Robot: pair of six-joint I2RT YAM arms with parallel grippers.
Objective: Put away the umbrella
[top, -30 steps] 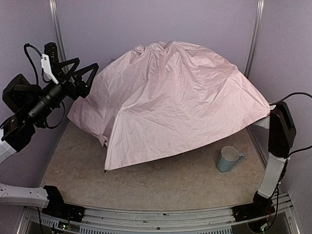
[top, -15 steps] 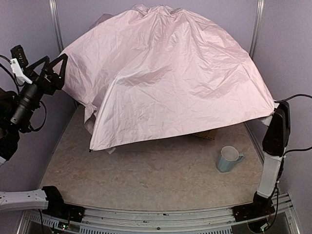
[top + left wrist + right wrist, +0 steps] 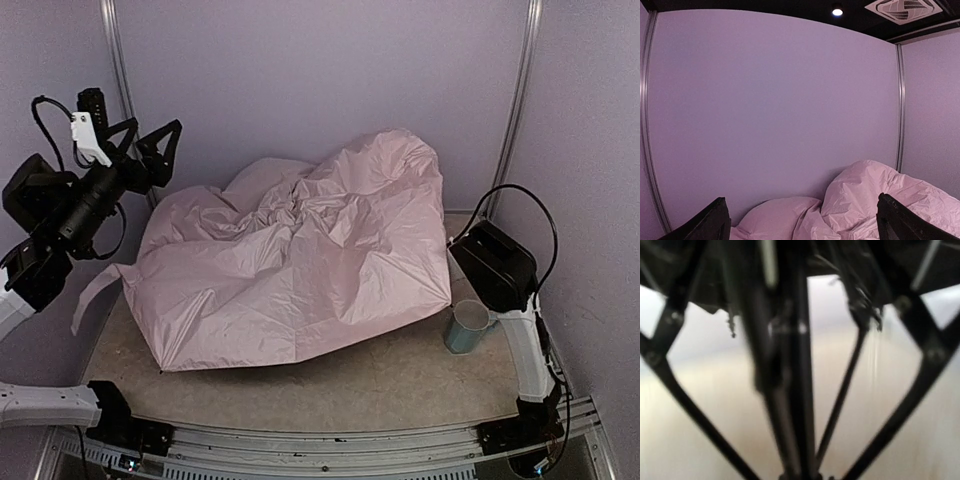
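Note:
The umbrella point(image 3: 290, 260) lies collapsed as a crumpled pale pink heap over the table's middle and back. It also shows in the left wrist view point(image 3: 870, 195). My left gripper point(image 3: 158, 126) hangs open and empty in the air above the heap's left edge, its dark fingers point(image 3: 715, 222) wide apart. My right arm point(image 3: 495, 265) reaches under the fabric's right edge, and its gripper is hidden there. In the right wrist view the blurred dark shaft point(image 3: 795, 390) and thin ribs point(image 3: 845, 390) fill the frame. The shaft runs down to the right gripper point(image 3: 801, 476).
A pale blue mug point(image 3: 468, 325) stands upright on the table point(image 3: 400, 385) just right of the fabric, close to my right arm. Purple walls with metal posts point(image 3: 518, 90) enclose the back and sides. A loose pink strap point(image 3: 95, 288) hangs off the heap's left side.
The umbrella's canopy, spread and raised half a second ago, has collapsed into a low crumpled heap. My right arm has swung inward over the mug. My left gripper moved slightly right and stays open.

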